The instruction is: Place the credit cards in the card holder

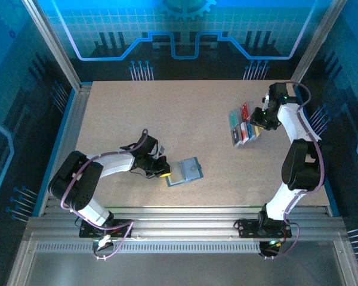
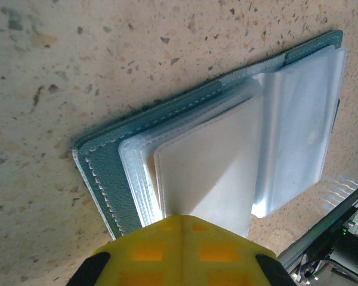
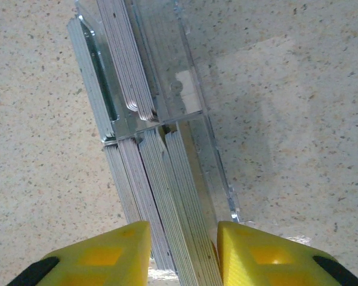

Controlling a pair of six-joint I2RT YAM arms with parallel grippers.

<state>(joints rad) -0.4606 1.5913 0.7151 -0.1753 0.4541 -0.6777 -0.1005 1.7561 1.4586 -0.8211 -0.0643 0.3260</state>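
Observation:
The card holder [image 1: 188, 171] lies open on the table near the front centre, its slate-blue cover [image 2: 107, 161] down and its clear sleeves [image 2: 298, 119] fanned up. My left gripper [image 1: 163, 171] is shut, and its yellow tips [image 2: 182, 217] rest on the near edge of a pale sleeve. I cannot tell whether that sleeve is pinched. At the far right the credit cards [image 1: 244, 128] stand on edge in a clear tray [image 1: 235, 116]. My right gripper [image 3: 182, 232] is open and straddles a stack of cards [image 3: 167, 196]. Its right finger sits close against that stack.
The clear tray [image 3: 185, 71] has several compartments, some holding more card stacks [image 3: 122, 59]. A metal rail [image 1: 179, 217] runs along the table's front edge, and framed walls close the left and right sides. The rail [image 2: 340, 238] lies just beyond the holder.

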